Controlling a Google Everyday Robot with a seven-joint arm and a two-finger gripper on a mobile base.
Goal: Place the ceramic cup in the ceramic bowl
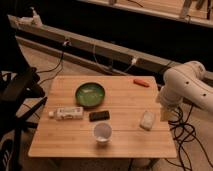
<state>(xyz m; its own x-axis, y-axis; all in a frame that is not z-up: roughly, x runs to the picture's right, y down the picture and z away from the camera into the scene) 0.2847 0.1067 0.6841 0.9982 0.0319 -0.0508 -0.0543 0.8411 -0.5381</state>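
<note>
A white ceramic cup (pixel 102 132) stands upright near the front edge of the wooden table (pixel 125 145), right of the middle. A green ceramic bowl (pixel 90 94) sits behind it, toward the middle of the table, and looks empty. My white arm (pixel 187 85) reaches in from the right. My gripper (pixel 165 113) hangs at the table's right edge, well to the right of the cup and the bowl and apart from both.
A white bottle (pixel 67 113) lies on its side left of the cup. A dark flat packet (pixel 99 115) lies between bowl and cup. A white pouch (pixel 147 120) lies near the gripper. An orange item (pixel 141 82) lies at the back right. A black chair (pixel 20 90) stands left.
</note>
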